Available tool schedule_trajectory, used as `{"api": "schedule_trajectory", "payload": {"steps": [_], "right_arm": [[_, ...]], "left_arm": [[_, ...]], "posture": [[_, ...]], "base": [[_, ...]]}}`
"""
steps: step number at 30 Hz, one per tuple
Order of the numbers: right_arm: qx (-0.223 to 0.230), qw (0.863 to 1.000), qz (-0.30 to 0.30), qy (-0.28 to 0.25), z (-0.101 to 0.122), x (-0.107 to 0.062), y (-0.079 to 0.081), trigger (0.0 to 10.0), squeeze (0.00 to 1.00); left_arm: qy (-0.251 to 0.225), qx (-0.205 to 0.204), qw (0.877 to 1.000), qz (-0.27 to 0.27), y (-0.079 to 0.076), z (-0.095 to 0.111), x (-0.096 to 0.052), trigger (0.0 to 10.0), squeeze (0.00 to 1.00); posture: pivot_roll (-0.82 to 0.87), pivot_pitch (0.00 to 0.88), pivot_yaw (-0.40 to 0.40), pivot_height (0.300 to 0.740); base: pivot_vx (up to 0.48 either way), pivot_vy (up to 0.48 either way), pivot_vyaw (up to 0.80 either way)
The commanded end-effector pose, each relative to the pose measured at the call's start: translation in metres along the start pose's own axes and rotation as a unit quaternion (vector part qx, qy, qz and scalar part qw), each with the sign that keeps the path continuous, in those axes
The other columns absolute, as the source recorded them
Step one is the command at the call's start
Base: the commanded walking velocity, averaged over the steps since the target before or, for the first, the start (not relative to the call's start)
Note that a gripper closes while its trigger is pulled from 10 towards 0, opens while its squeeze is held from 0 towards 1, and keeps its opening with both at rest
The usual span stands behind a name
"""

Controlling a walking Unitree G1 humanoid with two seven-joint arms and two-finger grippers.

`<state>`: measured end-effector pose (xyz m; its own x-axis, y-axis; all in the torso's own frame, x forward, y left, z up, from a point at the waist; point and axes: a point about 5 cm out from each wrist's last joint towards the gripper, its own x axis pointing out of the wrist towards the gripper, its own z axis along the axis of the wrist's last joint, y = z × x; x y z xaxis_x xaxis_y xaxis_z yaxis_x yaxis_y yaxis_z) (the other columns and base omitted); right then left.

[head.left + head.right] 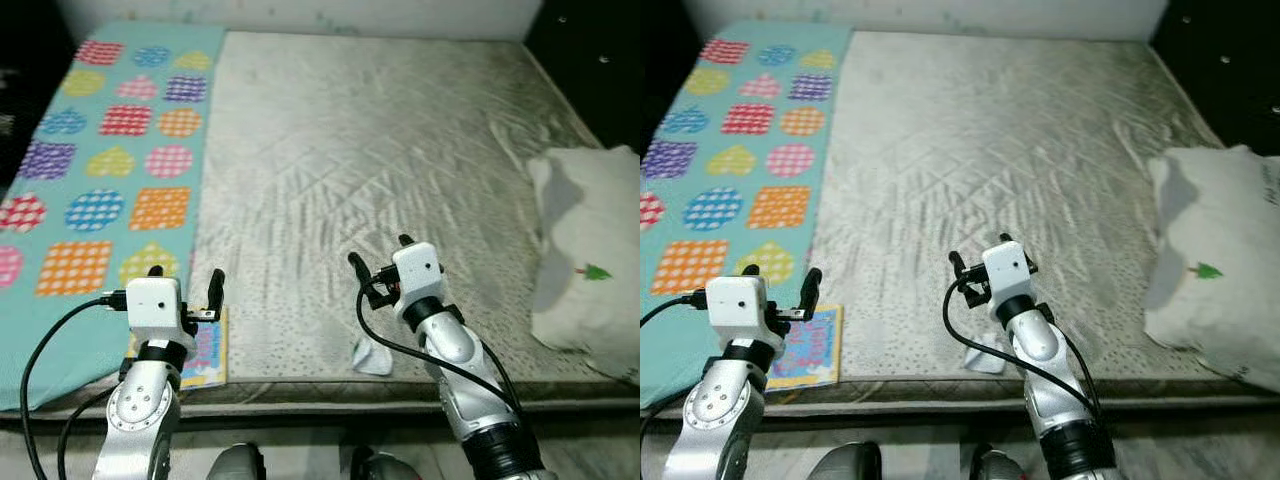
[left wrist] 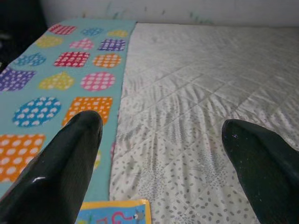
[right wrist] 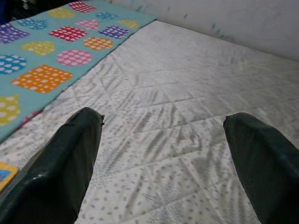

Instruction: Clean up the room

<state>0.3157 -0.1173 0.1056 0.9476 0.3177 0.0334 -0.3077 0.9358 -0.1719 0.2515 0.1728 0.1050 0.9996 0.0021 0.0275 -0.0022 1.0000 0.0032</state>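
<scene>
Left gripper (image 1: pixel 186 282) fingers spread over a booklet (image 1: pixel 205 352) at the bed (image 1: pixel 400 130) edge, right gripper (image 1: pixel 378 252) spread above grey quilt, pillow (image 1: pixel 590 255) far right (head views), paper scrap (image 1: pixel 372 358) beneath right arm.

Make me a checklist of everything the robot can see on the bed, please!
Surface: grey quilted mattress, bare.
Job's things: teal blanket with coloured shapes along its left side; white pillow at right edge; colourful booklet and small white scrap at the near edge.
Clutter: nothing seen.
Grippers: left gripper and right gripper open, empty, above the near edge.
Cables: black cables on both arms.
Surroundings: pale wall behind; dark either side.
</scene>
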Motion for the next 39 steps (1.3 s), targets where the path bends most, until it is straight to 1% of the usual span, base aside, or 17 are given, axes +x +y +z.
{"api": "schedule_trajectory", "payload": {"steps": [1,2,3,5,9,12,13,14,15,16,19,20,21,24,31,33,39], "right_arm": [[0.015,1.000,-0.019,0.006,-0.004,-0.002,-0.005,10.0,0.00],[0.026,0.999,-0.025,0.004,-0.002,-0.002,-0.007,10.0,0.00],[0.026,0.999,-0.025,0.004,-0.002,-0.002,-0.007,10.0,0.00],[0.054,0.998,-0.039,0.003,0.001,-0.004,-0.013,10.0,0.00],[0.064,0.997,-0.048,0.009,-0.001,-0.008,-0.017,10.0,0.00],[0.074,0.996,-0.052,0.016,-0.003,-0.013,-0.019,10.0,0.00],[0.074,0.996,-0.052,0.016,-0.003,-0.013,-0.019,10.0,0.00],[0.075,0.995,-0.060,0.019,-0.003,-0.015,-0.021,10.0,0.00],[0.075,0.995,-0.062,0.020,-0.003,-0.015,-0.021,10.0,0.00],[0.075,0.995,-0.067,0.021,-0.002,-0.017,-0.024,10.0,0.00],[0.068,0.995,-0.076,0.023,-0.002,-0.020,-0.027,10.0,0.00],[0.064,0.994,-0.082,0.024,-0.003,-0.022,-0.030,10.0,0.00],[0.061,0.994,-0.088,0.027,-0.004,-0.029,-0.037,10.0,0.00],[0.061,0.993,-0.091,0.034,-0.007,-0.038,-0.045,10.0,0.00],[0.049,0.993,-0.096,0.050,-0.010,-0.053,-0.058,10.0,0.00],[0.049,0.993,-0.096,0.052,-0.010,-0.054,-0.059,10.0,0.00],[0.061,0.993,-0.088,0.056,-0.009,-0.053,-0.051,10.0,0.00]], "left_arm": [[0.006,-0.001,1.000,0.010,0.001,-0.001,-0.003,10.0,0.00],[0.009,0.004,1.000,0.019,0.006,-0.002,-0.005,10.0,0.00],[0.009,0.004,1.000,0.019,0.006,-0.002,-0.005,10.0,0.00],[0.019,0.003,0.999,0.035,0.015,-0.004,-0.012,10.0,0.00],[0.027,-0.002,0.999,0.041,0.018,-0.007,-0.017,10.0,0.00],[0.036,-0.047,0.998,0.034,0.016,-0.008,-0.019,10.0,0.00],[0.036,-0.050,0.998,0.033,0.016,-0.008,-0.019,10.0,0.00],[0.024,-0.033,0.999,0.024,0.014,-0.003,-0.019,10.0,0.00],[0.020,-0.028,0.999,0.022,0.014,-0.002,-0.018,10.0,0.00],[0.019,-0.016,0.999,0.028,0.015,-0.001,-0.019,10.0,0.00],[0.018,-0.010,0.999,0.034,0.017,-0.001,-0.020,10.0,0.00],[0.019,-0.007,0.999,0.040,0.019,-0.001,-0.022,10.0,0.00],[0.020,-0.005,0.998,0.055,0.026,-0.002,-0.026,10.0,0.00],[0.022,-0.003,0.998,0.063,0.032,-0.001,-0.030,10.0,0.00],[0.030,0.009,0.998,0.059,0.035,-0.004,-0.042,10.0,0.00],[0.031,0.012,0.998,0.059,0.035,-0.004,-0.042,10.0,0.00],[0.030,0.014,0.998,0.053,0.032,-0.004,-0.039,10.0,0.00]], "posture": [[0.13,0.187,-0.023,0.740],[0.13,0.189,-0.024,0.740],[0.13,0.189,-0.024,0.740],[0.13,0.203,-0.028,0.740],[0.13,0.214,-0.031,0.740],[0.13,0.232,-0.034,0.740],[0.13,0.232,-0.034,0.740],[0.13,0.243,-0.035,0.740],[0.13,0.243,-0.035,0.740],[0.13,0.256,-0.036,0.740],[0.13,0.261,-0.036,0.740],[0.13,0.262,-0.035,0.740],[0.13,0.261,-0.034,0.740],[0.12,0.259,-0.032,0.740],[0.11,0.257,-0.034,0.740],[0.11,0.256,-0.035,0.740],[0.11,0.257,-0.036,0.740]], "base": [[0.000,0.000,0.00],[0.000,0.000,0.00],[0.000,0.000,0.00],[0.000,0.000,0.00],[0.000,0.000,0.00],[0.000,0.000,0.00],[0.000,0.000,0.00],[0.000,0.000,0.00],[0.000,0.000,0.00],[0.000,0.000,0.00],[0.000,0.000,0.00],[0.000,0.000,0.00],[0.000,0.000,0.00],[0.000,0.000,0.00],[0.000,0.000,0.00],[0.000,0.000,0.00],[0.000,0.000,0.00]]}}
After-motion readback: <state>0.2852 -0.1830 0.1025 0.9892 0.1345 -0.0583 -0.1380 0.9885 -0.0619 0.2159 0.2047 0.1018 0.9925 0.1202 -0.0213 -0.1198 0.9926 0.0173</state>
